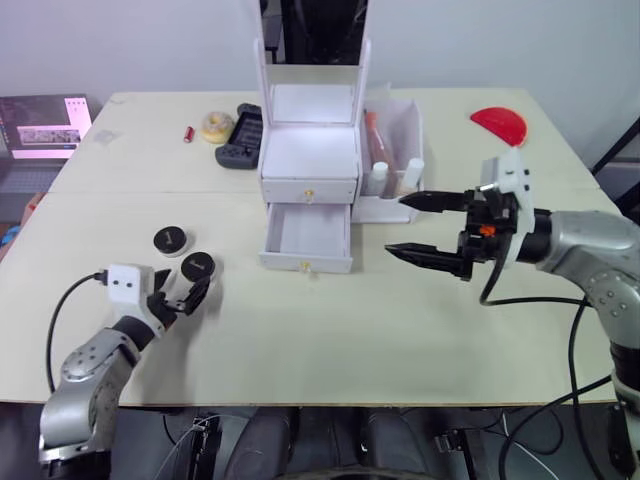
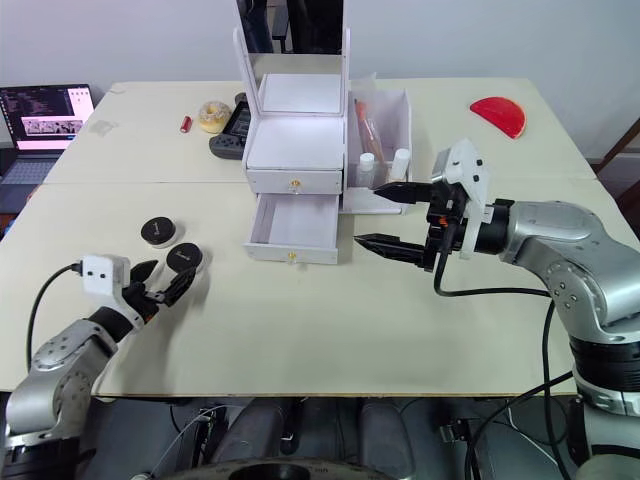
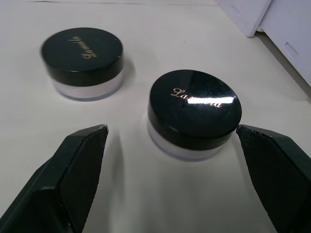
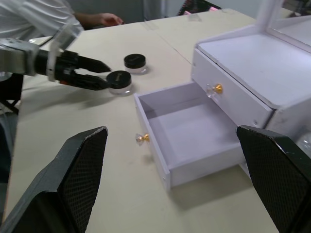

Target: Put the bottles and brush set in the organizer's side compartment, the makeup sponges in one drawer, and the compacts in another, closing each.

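Two round black-lidded clear-based compacts sitting on the cream table (image 1: 330, 340), well left of the white two-drawer organizer (image 1: 308, 165): nearer compact (image 1: 197, 266) lying just ahead of the left gripper (image 1: 190, 296), farther compact (image 1: 172, 240) resting just beside it. Left gripper's fingers spreading wide, flanking the nearer compact without touching it. Lower drawer (image 1: 306, 238) standing pulled out, showing a bare white floor; upper drawer (image 1: 309, 189) sitting shut. Side compartment (image 1: 398, 150) holding two small white-capped bottles (image 1: 413, 170) and one pinkish-brown brush set in a clear pouch. Right gripper (image 1: 424, 229) hovering right of the open drawer, fingers gaping wide, holding nothing. One red semicircular item (image 1: 499, 124) lying at the far right.
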You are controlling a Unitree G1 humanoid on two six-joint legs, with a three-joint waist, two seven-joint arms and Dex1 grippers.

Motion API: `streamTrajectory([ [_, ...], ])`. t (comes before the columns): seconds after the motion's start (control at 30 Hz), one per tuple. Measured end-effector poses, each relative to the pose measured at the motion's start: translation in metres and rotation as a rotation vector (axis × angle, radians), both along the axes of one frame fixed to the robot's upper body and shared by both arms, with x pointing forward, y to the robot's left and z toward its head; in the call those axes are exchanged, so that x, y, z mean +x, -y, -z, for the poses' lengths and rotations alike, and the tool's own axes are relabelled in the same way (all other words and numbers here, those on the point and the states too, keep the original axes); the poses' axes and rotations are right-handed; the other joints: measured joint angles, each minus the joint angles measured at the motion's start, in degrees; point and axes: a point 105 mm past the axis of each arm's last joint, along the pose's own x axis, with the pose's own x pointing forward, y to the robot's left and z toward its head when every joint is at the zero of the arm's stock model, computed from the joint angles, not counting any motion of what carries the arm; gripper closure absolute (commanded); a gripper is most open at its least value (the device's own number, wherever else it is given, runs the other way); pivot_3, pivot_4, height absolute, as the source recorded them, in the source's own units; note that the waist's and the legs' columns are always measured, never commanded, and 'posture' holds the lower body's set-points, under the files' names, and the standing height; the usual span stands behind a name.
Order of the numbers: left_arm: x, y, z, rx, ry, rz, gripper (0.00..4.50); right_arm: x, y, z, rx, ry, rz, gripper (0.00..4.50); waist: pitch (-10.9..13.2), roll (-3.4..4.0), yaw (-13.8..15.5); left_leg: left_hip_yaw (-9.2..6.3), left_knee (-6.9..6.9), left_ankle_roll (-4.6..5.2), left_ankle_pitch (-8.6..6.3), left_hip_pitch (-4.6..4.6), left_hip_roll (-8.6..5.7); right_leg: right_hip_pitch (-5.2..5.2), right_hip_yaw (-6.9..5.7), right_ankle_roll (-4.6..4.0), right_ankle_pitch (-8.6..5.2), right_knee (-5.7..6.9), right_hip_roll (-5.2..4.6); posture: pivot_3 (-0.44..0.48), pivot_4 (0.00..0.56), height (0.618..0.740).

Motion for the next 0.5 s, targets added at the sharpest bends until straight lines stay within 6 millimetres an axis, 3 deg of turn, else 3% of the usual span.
streamTrajectory([
  [0.5,0.016,0.012,0.005,-0.006,0.001,0.052,0.04,0.004,-0.004,0.007,0.017,-0.012,-0.003,0.0,0.0,0.01,0.1,0.0,0.0,0.0,0.0,0.0,-0.02,-0.03,0.01,0.08,0.04,0.06,-0.01,0.0,0.15,0.74],
])
